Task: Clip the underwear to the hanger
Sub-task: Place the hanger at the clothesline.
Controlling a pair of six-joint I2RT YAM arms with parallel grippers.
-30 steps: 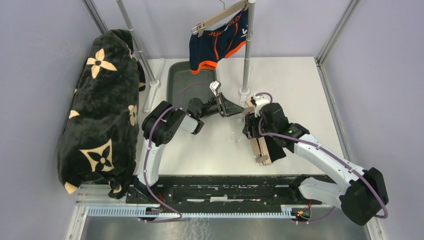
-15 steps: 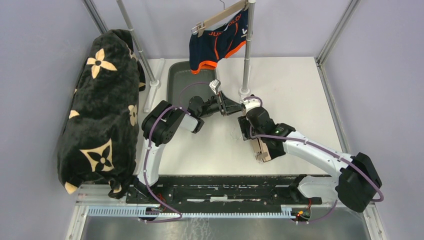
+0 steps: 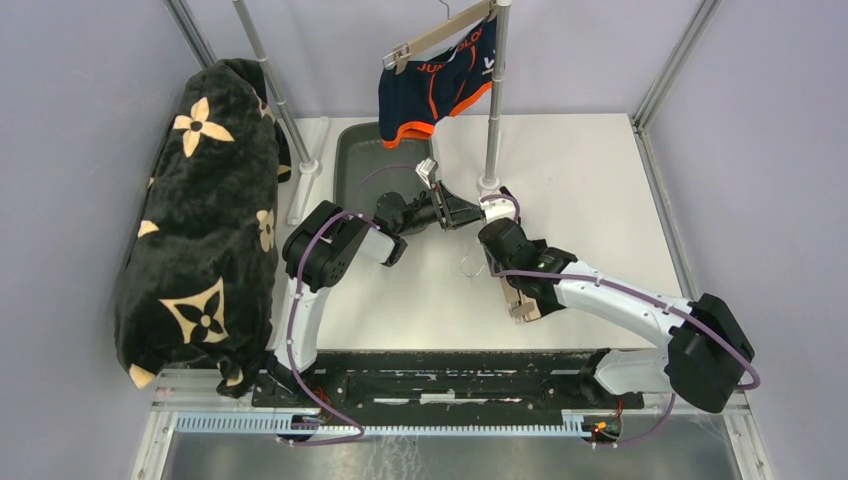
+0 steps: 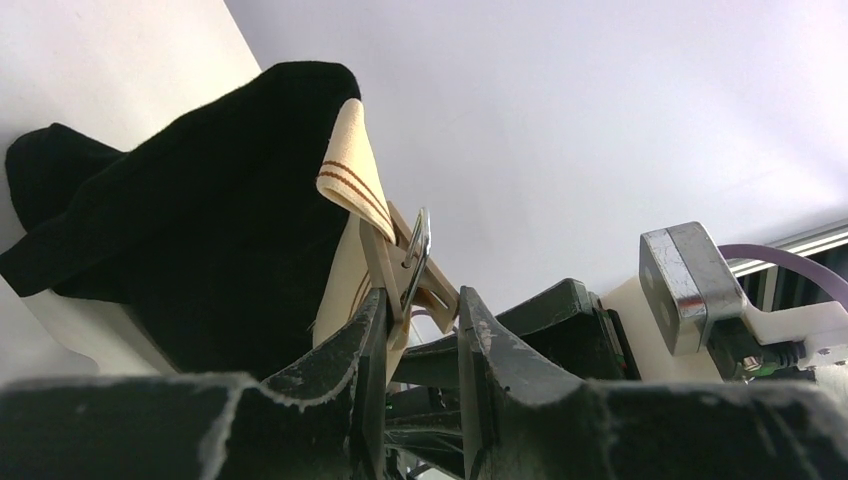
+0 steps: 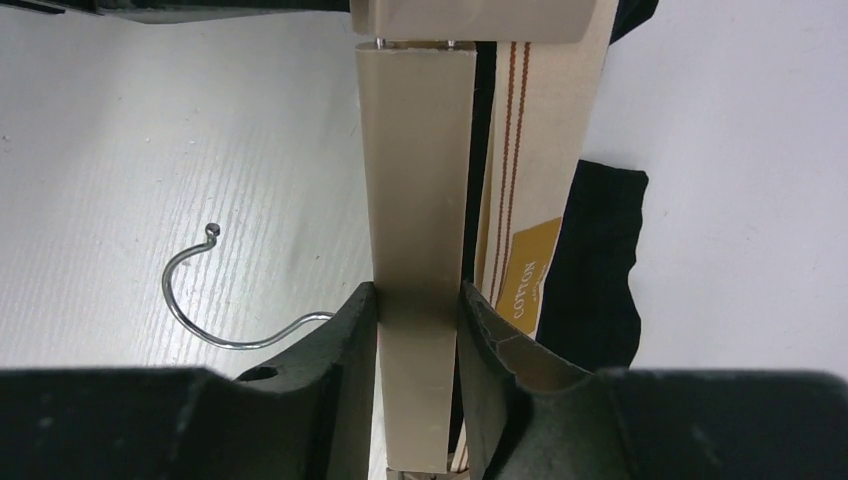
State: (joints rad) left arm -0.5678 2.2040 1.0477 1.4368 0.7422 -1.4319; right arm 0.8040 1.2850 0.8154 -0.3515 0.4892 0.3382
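Note:
A beige wooden hanger [image 3: 522, 305] is held at a tilt above the white table, mostly hidden under my right arm, its wire hook [image 3: 468, 268] sticking out to the left. My right gripper [image 5: 418, 300] is shut on the hanger's flat bar [image 5: 415, 190], both fingers pressing it. Beside the bar lies the black underwear [image 5: 600, 260], its cream striped waistband [image 5: 525, 200] bearing a "COTTON" label. My left gripper [image 4: 420, 310] is shut on the hanger's end clip [image 4: 408, 262], and the waistband [image 4: 350, 170] and black cloth [image 4: 200, 220] sit right at that clip. In the top view my left gripper [image 3: 462, 212] meets the right gripper [image 3: 505, 272] mid-table.
Navy underwear with orange trim [image 3: 435, 85] hangs clipped to another hanger [image 3: 440, 35] on the rack pole [image 3: 493, 100]. A grey bin [image 3: 365, 160] sits behind my left arm. A large black flower-patterned bundle [image 3: 200, 210] fills the left side.
My right arm has slid left and forward along the hanger and its jaws have closed on the bar. The left gripper has edged slightly further back, still on the clip.

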